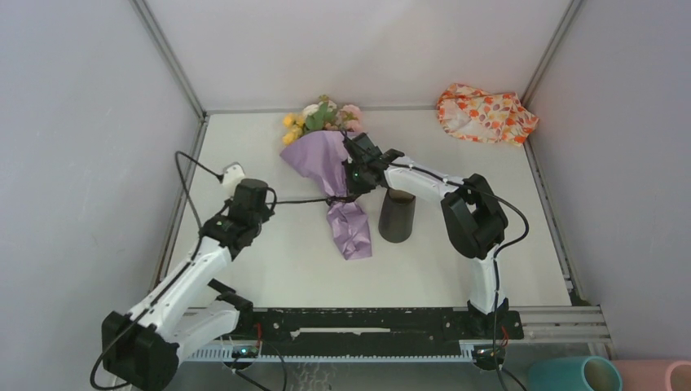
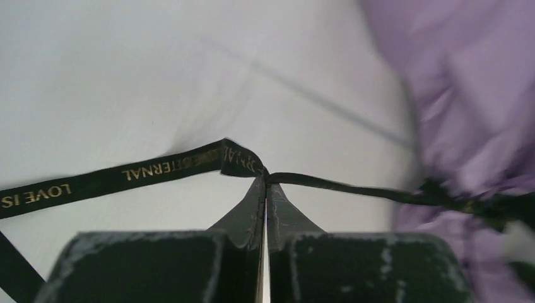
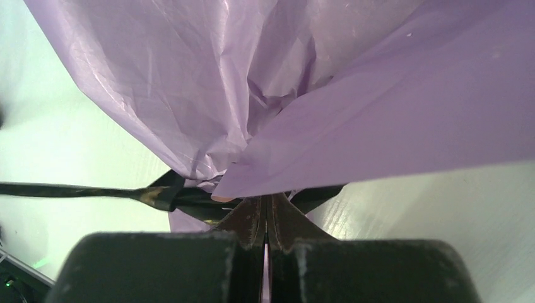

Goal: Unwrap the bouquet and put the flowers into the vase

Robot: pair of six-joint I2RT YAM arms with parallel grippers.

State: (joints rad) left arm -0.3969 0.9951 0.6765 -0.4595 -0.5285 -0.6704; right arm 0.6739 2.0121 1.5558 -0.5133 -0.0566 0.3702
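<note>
Early stage: bouquet (image 1: 326,163) wrapped + tied, lying just L of vase (image 1: 397,216); flowers (image 1: 322,118) behind-L of vase, none in it. L gripper (image 2: 265,189) clenched on taut black ribbon (image 2: 158,167). R gripper (image 3: 266,208) pinches purple paper (image 3: 189,95) at tie. Untie, unwrap, load: all pending.

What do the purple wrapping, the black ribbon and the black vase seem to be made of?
The crinkled purple wrapping looks like thin paper or film, faintly glossy: sharp creases. The flat black ribbon seems woven satin with gold printed letters. The black cylindrical vase looks matte, perhaps ceramic or plastic; no shine shows.
</note>
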